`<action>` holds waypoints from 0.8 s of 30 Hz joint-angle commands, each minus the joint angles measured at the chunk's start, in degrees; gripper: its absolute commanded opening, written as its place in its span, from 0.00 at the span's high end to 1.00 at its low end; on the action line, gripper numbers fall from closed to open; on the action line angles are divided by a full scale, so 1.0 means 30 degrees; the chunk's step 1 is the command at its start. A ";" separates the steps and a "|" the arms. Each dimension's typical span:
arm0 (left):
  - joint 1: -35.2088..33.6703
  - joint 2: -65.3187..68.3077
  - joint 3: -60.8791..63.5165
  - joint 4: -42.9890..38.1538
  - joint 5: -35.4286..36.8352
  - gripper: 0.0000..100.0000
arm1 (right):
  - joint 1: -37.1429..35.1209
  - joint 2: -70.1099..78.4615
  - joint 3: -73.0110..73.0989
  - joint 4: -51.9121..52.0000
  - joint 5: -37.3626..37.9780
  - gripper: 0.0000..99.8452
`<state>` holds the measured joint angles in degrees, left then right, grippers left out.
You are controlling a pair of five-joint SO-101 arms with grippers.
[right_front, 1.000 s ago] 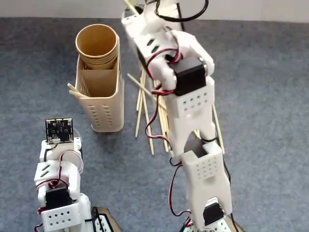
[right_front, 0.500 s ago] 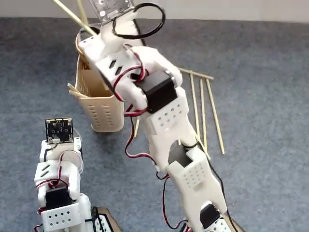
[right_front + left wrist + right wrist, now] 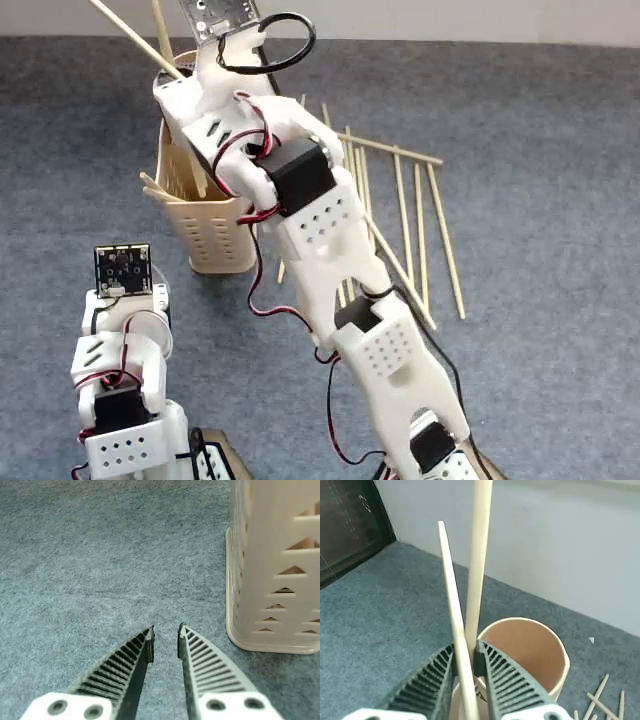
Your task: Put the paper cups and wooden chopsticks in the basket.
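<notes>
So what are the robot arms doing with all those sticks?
The right gripper is clamped on two wooden chopsticks, holding them upright over the basket, just above the paper cup inside it. A few sticks already poke out of the basket, and many loose chopsticks lie scattered on the grey carpet beside it. The left gripper sits low by the basket's foot, a little open and empty.

Grey-blue carpet (image 3: 560, 120) underfoot; plain pale wall (image 3: 560, 540) behind; dark panel (image 3: 345, 525) beside wall.
</notes>
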<state>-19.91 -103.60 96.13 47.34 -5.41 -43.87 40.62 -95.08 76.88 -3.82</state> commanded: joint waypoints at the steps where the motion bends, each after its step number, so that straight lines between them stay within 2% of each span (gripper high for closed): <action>1: 0.0220 -0.0190 0.0308 -0.0264 -0.0234 0.89 | -0.1040 -0.1744 -0.2564 -0.0015 0.2315 1.00; 6: 0.0278 -0.0190 0.0308 -0.0264 -0.0234 0.89 | -0.1538 -0.5846 -0.2535 0.4117 0.3663 1.00; 10: 0.0278 -0.0190 0.0308 -0.0264 -0.0234 0.89 | -0.0513 -0.8278 -0.2535 0.7839 0.4249 1.00; 17: 0.0308 -0.0190 0.0308 -0.0176 -0.0234 0.89 | 0.4557 -1.0359 -0.2037 0.8190 0.3927 1.00; 20: 0.0308 -0.0190 0.0308 -0.0029 -0.0264 0.89 | 0.5553 -1.2147 0.2388 0.8161 0.3985 1.00; 24: 0.0425 -0.0190 0.0308 -0.0088 -0.0645 0.89 | 0.5582 -1.7070 1.1971 0.8132 0.4308 1.00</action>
<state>-19.91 -103.60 96.13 47.34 -5.49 -27.96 0.26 -79.60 100.62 8.48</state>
